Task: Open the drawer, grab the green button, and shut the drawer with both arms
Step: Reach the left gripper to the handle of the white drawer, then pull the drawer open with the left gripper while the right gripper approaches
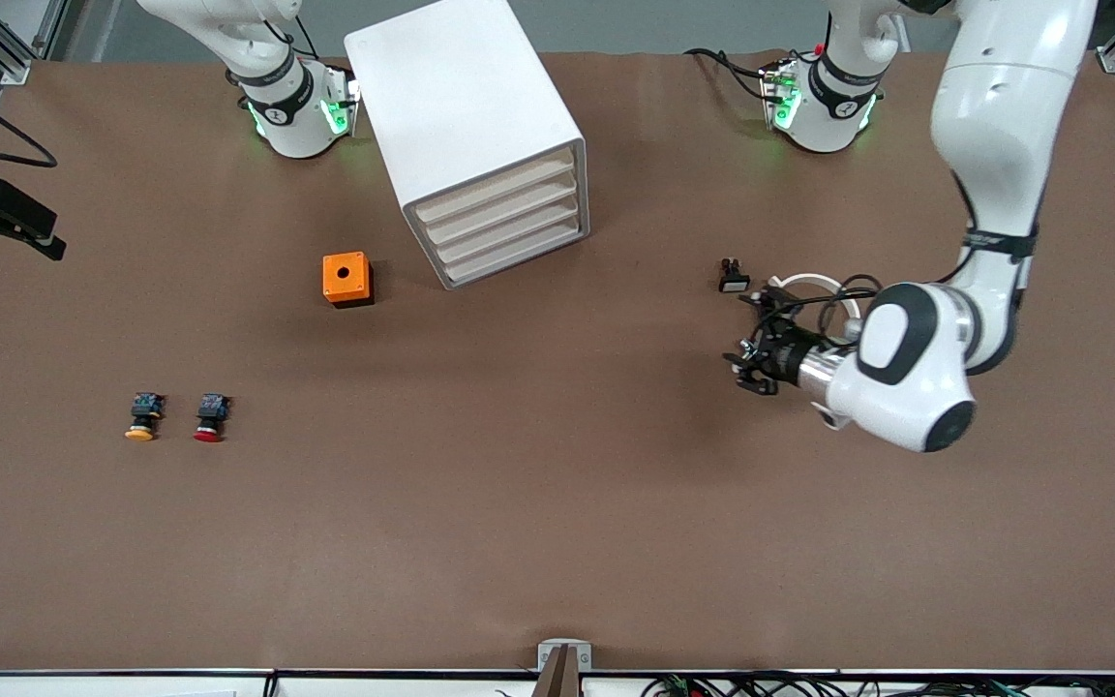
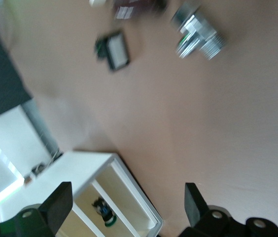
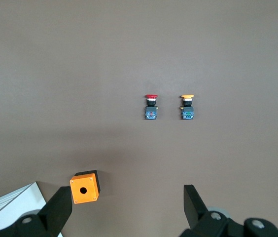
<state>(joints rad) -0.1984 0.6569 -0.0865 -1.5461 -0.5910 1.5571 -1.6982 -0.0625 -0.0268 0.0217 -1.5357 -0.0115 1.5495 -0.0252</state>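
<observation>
The white drawer cabinet stands near the arms' bases, its four drawer fronts flush. In the left wrist view the cabinet shows a beige level with the green-capped button lying inside it. My left gripper hangs open low over bare table, toward the left arm's end, pointing at the cabinet and holding nothing. My right gripper is at the left edge of the front view. It stands open and empty, high over the table, looking down past the cabinet's corner.
An orange box with a round hole sits beside the cabinet. A yellow-capped button and a red-capped one lie nearer the front camera. A small black part lies by the left gripper.
</observation>
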